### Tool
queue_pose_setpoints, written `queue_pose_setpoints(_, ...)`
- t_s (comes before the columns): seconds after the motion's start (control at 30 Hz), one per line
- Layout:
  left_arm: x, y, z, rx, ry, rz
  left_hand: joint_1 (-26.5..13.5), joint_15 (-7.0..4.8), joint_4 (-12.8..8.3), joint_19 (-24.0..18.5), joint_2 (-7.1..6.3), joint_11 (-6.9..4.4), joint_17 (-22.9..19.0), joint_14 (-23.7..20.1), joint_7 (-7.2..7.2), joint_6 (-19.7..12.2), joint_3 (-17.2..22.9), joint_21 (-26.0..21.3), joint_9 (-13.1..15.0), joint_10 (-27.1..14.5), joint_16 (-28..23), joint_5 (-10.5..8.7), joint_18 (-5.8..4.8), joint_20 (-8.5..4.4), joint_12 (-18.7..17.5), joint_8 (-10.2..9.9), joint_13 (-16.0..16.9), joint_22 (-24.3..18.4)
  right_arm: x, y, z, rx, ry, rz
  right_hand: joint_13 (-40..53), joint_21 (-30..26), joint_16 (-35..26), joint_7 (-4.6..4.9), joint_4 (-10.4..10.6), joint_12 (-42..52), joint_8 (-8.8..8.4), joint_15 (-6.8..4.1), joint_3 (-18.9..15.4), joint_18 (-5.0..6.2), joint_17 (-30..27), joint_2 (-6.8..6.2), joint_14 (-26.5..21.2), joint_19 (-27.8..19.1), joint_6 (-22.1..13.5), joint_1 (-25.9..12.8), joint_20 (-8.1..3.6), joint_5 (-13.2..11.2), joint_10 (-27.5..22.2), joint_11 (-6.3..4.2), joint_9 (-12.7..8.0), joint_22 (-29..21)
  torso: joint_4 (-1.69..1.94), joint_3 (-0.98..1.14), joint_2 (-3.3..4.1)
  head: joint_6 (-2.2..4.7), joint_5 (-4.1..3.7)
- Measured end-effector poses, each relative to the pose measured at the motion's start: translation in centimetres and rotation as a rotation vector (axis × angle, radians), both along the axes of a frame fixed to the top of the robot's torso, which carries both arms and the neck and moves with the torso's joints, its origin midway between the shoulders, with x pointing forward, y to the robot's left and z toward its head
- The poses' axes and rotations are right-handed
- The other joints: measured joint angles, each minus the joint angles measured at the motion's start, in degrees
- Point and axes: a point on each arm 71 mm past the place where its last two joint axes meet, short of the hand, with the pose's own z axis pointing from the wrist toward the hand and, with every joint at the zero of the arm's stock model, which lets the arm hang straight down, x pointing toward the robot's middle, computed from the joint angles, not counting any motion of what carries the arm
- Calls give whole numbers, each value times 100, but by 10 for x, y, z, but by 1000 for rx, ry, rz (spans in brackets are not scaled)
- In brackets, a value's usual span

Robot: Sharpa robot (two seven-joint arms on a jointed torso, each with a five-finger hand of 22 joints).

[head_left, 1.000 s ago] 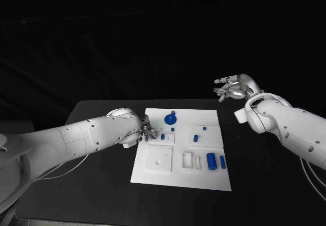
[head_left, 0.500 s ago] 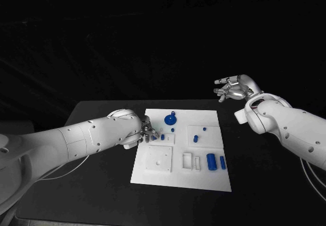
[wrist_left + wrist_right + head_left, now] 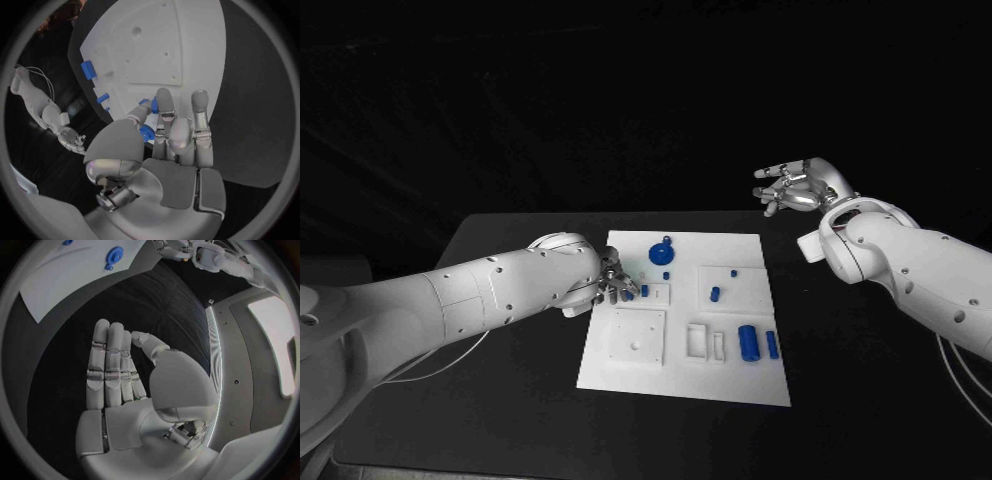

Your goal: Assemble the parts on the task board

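Right now a small blue cylindrical part [image 3: 147, 133] sits pinched between the thumb and fingers of the left silver hand [image 3: 610, 283], over the white rectangular task board [image 3: 640, 372] near its nine o'clock edge. On the board, a round blue disc part [image 3: 662, 251] lies toward twelve o'clock and two blue bars [image 3: 759, 342] toward four. Well apart, at two o'clock, the right silver hand [image 3: 793, 187] hangs raised above the black table [image 3: 488, 390], fingers loosely parted, holding nothing.

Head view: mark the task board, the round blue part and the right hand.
task board [image 3: 678, 380]: head view, bare near edge.
round blue part [image 3: 661, 252]: head view, centre of the disc.
right hand [image 3: 793, 187]: head view, middle of the hand.
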Motion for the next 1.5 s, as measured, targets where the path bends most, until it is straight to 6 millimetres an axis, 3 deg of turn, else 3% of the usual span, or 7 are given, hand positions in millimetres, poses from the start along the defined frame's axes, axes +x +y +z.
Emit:
queue_pose_setpoints(0.87, 3, 6, 4, 26, -70, 0, -30, 2, -37, 20, 30, 0, -51, -2, -1, 1, -27, 0, 6, 0, -22, -10, 2, 20, -24, 8, -50, 3, 0, -1, -1, -1, 3, -1, 0, 24, 0, -11, 0, 0, 0, 0, 0, 0, 0, 0, 0, 0, -11, 0, 0, 8, -9, -9, 0, -27, 3, 0, -1, -9, -16)
queue_pose_setpoints(0.97, 3, 5, 5, 27, -85, -2, -55, 2, -37, 20, 56, 0, -57, -2, -1, 1, -27, 0, 3, 0, -22, -55, 88, 20, -24, 8, -55, 3, 0, -1, -1, -1, 3, -1, 0, 24, 0, -19, 0, 0, 0, 0, 0, 0, 0, 0, 0, 0, -20, 0, 0, 24, -9, -9, 0, -39, 3, 2, -1, -9, -12)
queue_pose_setpoints(1.5, 2, 0, 5, 19, -122, -14, -55, 3, -38, 20, 56, 0, -90, -3, -1, 1, -26, 0, 12, 0, -22, -90, 88, 20, -24, 1, -79, 2, -1, -2, -1, -2, 4, -1, 0, 24, 0, -19, 0, 0, 0, 0, 0, 1, 0, 0, 0, 0, -21, 0, 0, 23, 0, 1, 0, -38, 0, 3, -2, -3, 0)
